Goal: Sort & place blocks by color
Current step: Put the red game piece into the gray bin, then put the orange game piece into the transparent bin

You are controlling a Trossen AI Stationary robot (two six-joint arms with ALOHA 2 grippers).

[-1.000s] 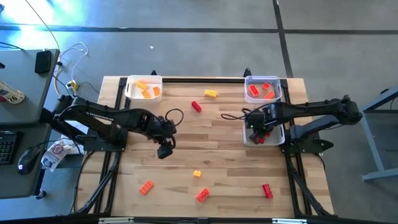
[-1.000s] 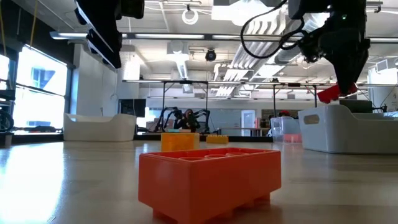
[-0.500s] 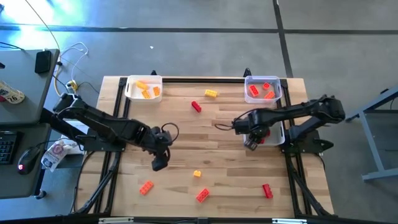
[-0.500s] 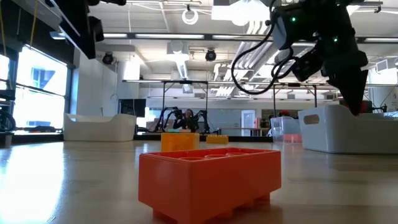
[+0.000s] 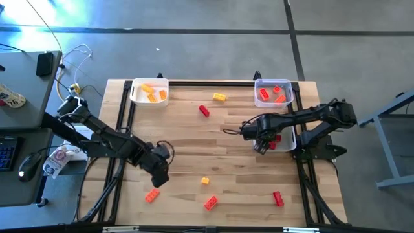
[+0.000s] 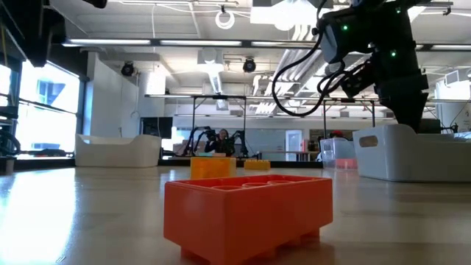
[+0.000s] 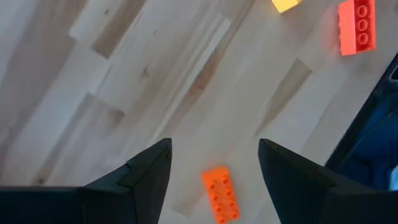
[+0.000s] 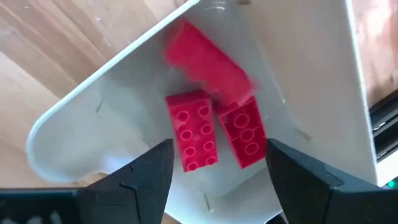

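Over the desk's (image 5: 194,145) near-left part, the left end effector (image 5: 157,175) hangs open and empty, fingers straddling an orange block (image 7: 221,195) lying just ahead on the wood, long axis roughly along the finger line. Left arm is nearer; likely next pick. Block: rigid studded plastic, rectangular. Right end effector (image 5: 259,136), open and empty, sits over the white tray (image 8: 112,118) holding three red blocks (image 8: 191,129). Other blocks lie scattered.

Red blocks (image 5: 204,110): 5
Orange blocks (image 5: 152,195): 8
Yellow blocks (image 5: 220,98): 2
Trays (image 5: 133,94): 3
Arms: 2
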